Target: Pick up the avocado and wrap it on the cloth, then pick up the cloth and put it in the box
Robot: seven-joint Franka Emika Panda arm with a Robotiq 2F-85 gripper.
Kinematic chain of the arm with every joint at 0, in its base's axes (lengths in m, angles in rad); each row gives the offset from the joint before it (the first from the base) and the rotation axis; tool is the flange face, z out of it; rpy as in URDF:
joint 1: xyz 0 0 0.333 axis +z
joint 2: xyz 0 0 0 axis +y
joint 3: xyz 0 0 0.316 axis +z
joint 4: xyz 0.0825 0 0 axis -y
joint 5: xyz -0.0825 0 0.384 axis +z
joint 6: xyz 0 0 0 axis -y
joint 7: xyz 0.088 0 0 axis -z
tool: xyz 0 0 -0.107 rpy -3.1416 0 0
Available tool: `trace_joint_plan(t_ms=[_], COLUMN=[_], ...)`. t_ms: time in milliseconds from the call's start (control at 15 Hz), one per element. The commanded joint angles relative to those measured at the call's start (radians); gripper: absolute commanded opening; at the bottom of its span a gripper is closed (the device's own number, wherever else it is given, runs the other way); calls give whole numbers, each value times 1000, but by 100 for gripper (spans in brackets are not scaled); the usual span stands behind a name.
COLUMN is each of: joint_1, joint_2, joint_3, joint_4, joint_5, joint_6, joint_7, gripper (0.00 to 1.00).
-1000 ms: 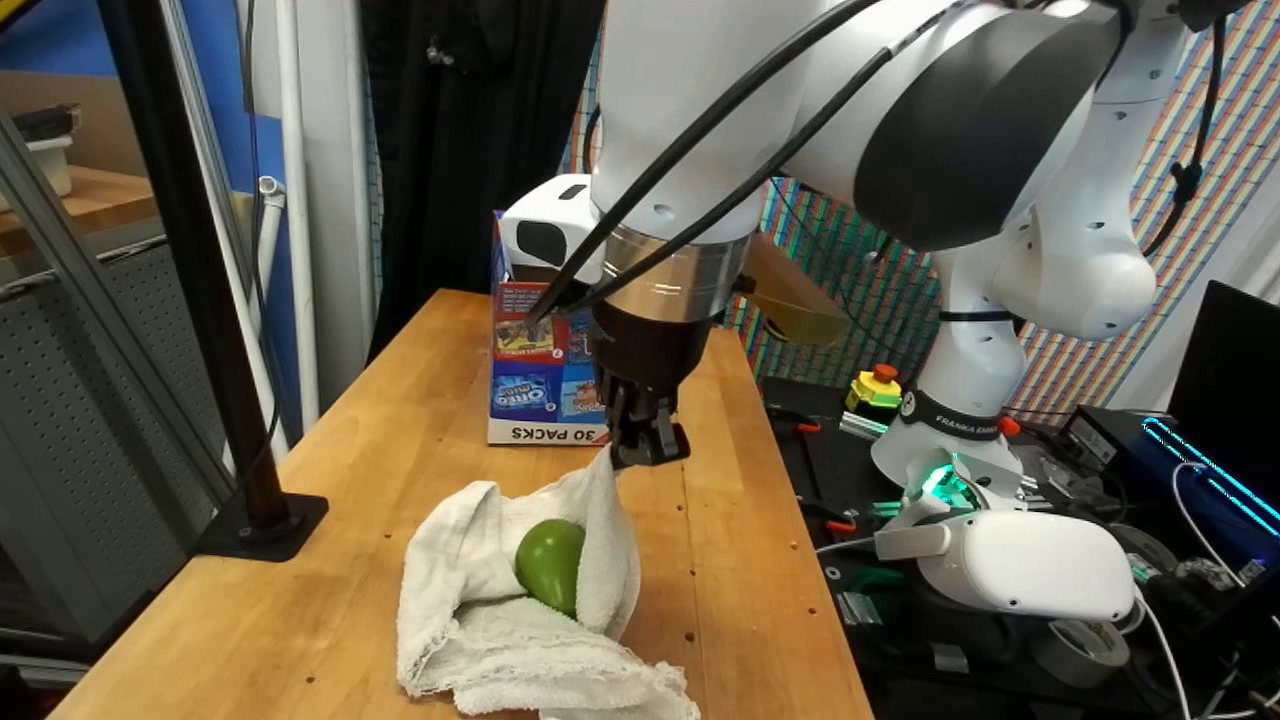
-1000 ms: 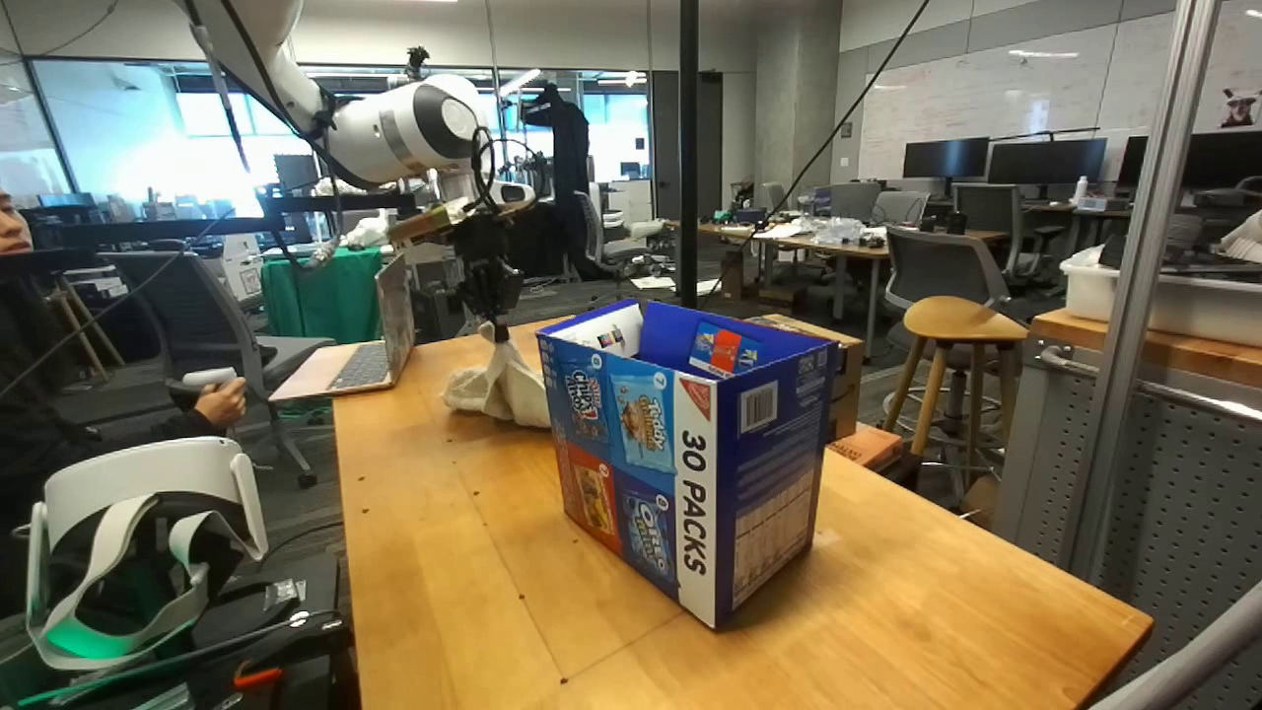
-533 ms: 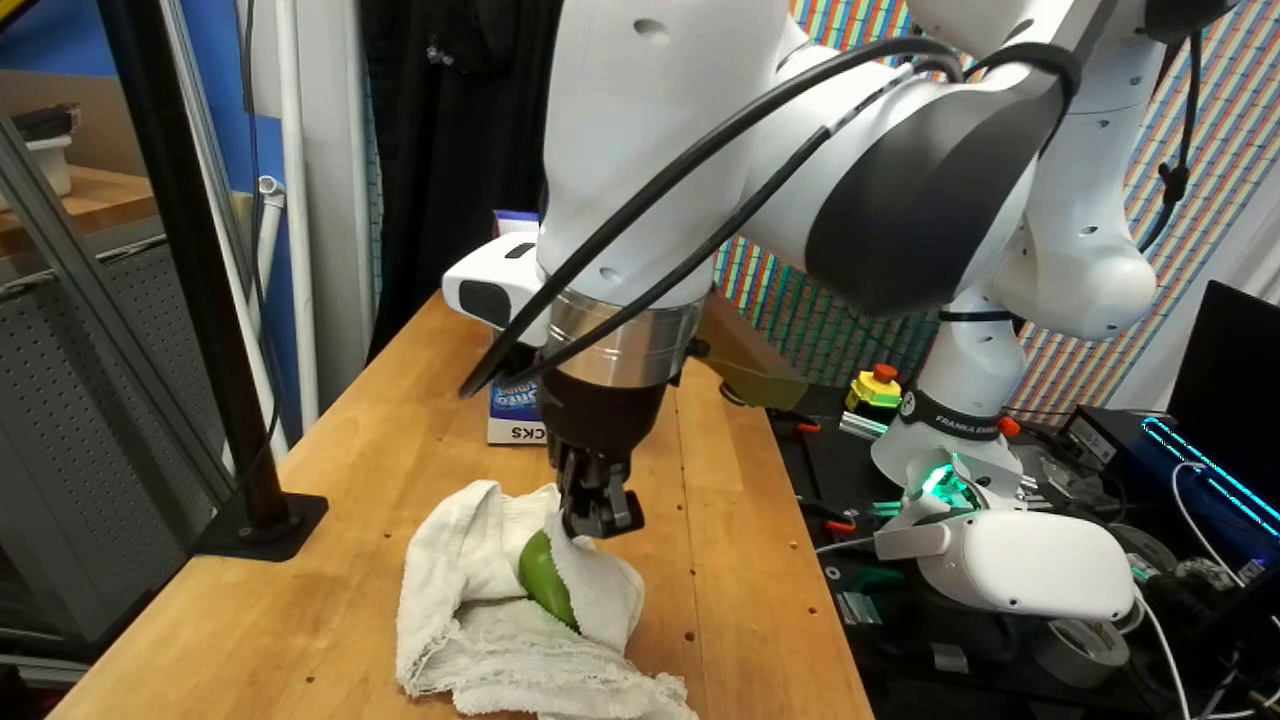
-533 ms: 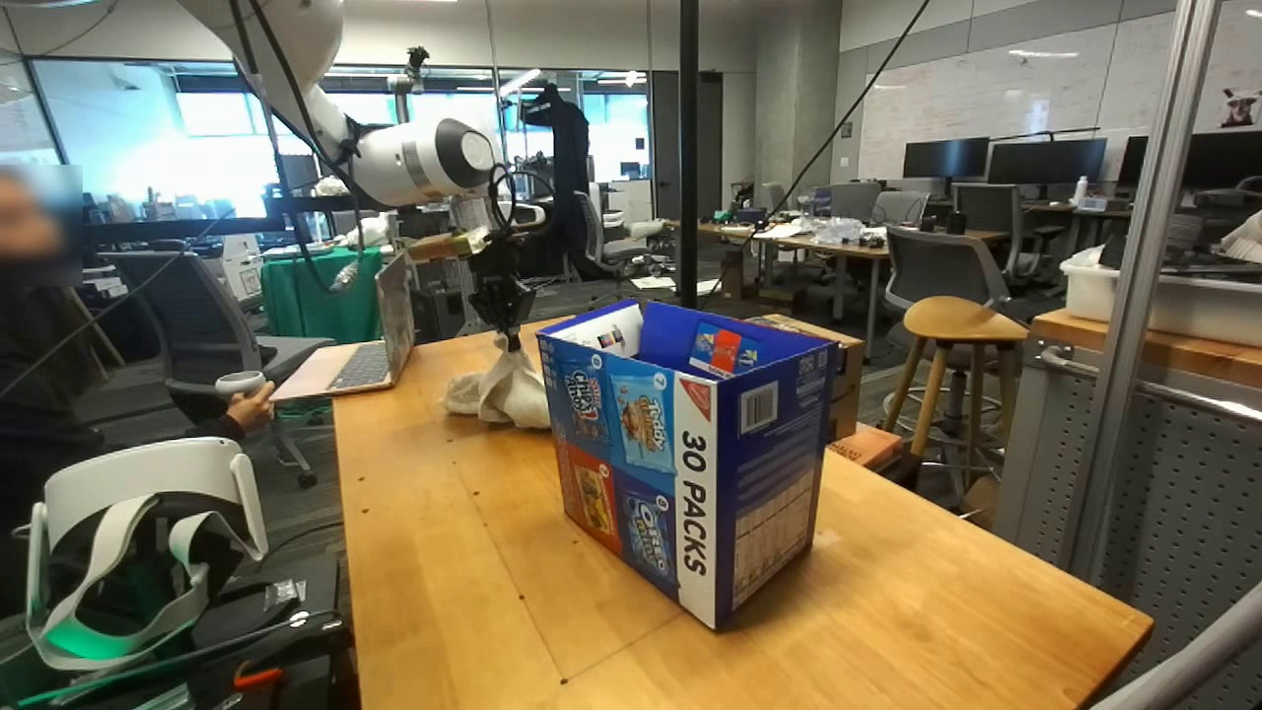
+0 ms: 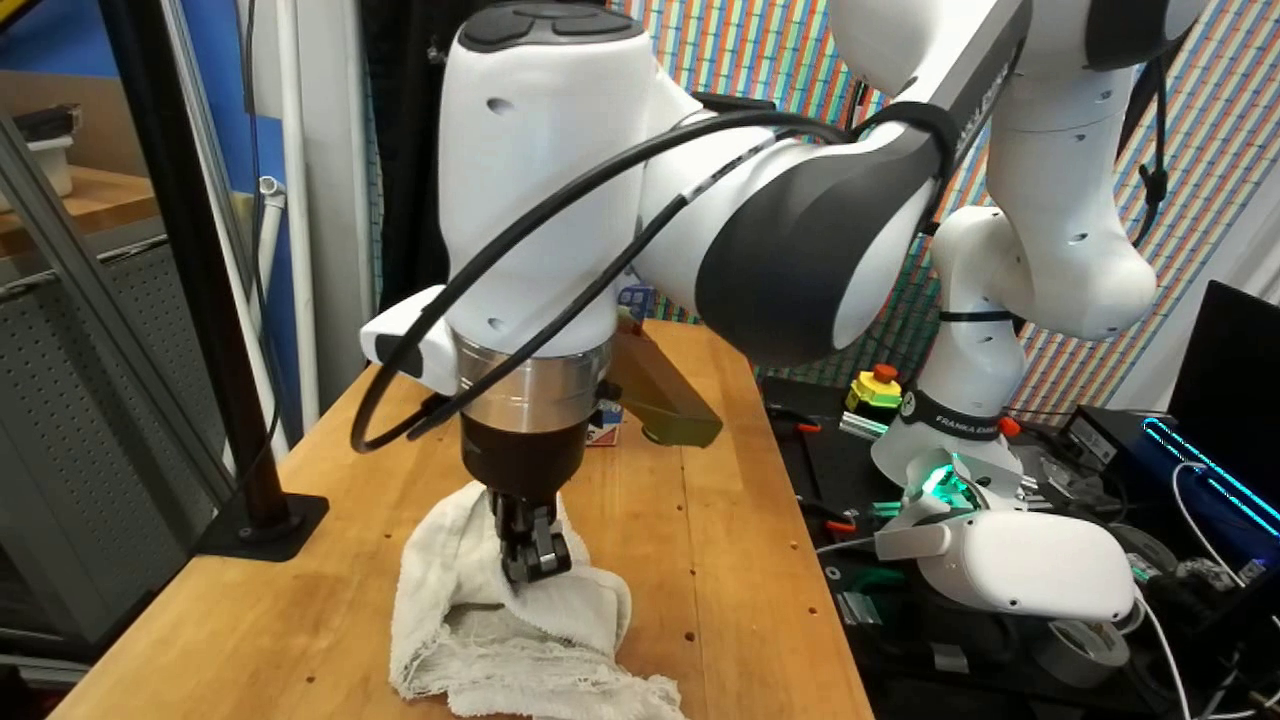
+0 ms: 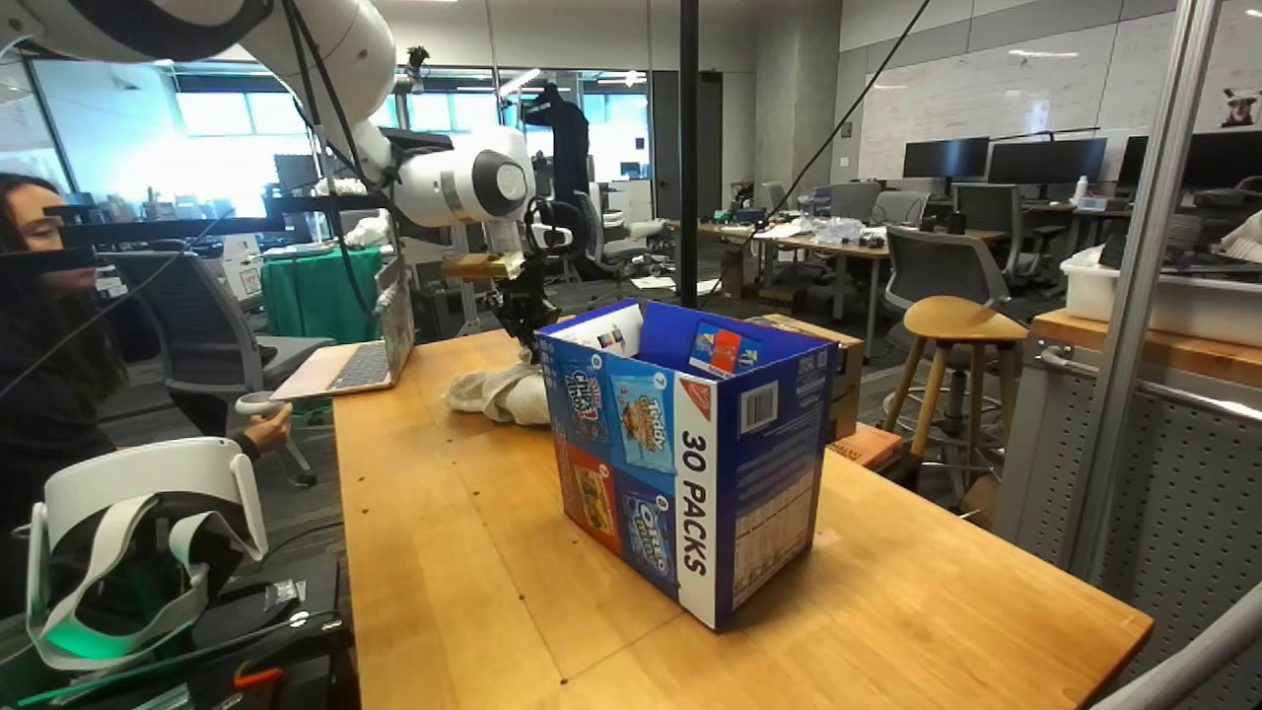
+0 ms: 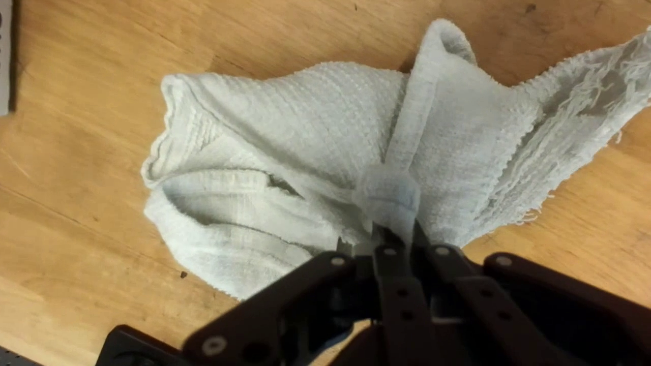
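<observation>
The white cloth [image 5: 520, 655] lies bunched on the wooden table, and it also shows in the wrist view [image 7: 325, 117]. My gripper [image 5: 535, 572] points down over the cloth. In the wrist view its jaws are closed together on a pinched fold of cloth, and the gripper [image 7: 396, 231] holds that fold folded over the middle of the bundle. The green avocado is hidden from every view now. The open blue snack box [image 6: 631, 434] stands upright on the table, in front of the cloth in that exterior view. Only a small part of the box [image 5: 604, 430] shows behind the arm.
A black post on a base plate [image 5: 265, 525] stands at the table's edge. A pink laptop [image 6: 365, 365] sits at another edge. A white headset [image 5: 1040, 565] lies beside the table, and a person [image 6: 59, 325] sits near the laptop.
My gripper has moved left and down in the view facing the robot base, drawing the cloth's fold across the avocado. The avocado was in sight earlier and is covered or blocked now.
</observation>
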Motion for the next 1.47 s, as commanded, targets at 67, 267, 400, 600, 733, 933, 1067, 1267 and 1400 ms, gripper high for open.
trace_joint_plan(t_ms=[67, 267, 400, 600, 733, 933, 1067, 1267, 1400], joint_1=[-10, -20, -32, -47, -55, -68, -76, -82, -82], joint_2=[81, 119, 138, 150, 150, 146, 144, 147, 149], joint_3=[-22, -33, -38, -46, -55, -70, -79, -89, -90], joint_4=[82, 101, 108, 101, 89, 72, 60, 53, 53], joint_5=[59, 87, 110, 135, 142, 152, 156, 152, 150], joint_6=[9, 6, 0, -6, -15, -38, -60, -99, -118], joint_7=[-72, -92, -103, -111, -106, -101, -95, -89, -88], gripper=[5, 5, 5, 5, 5, 5, 5, 5, 5])
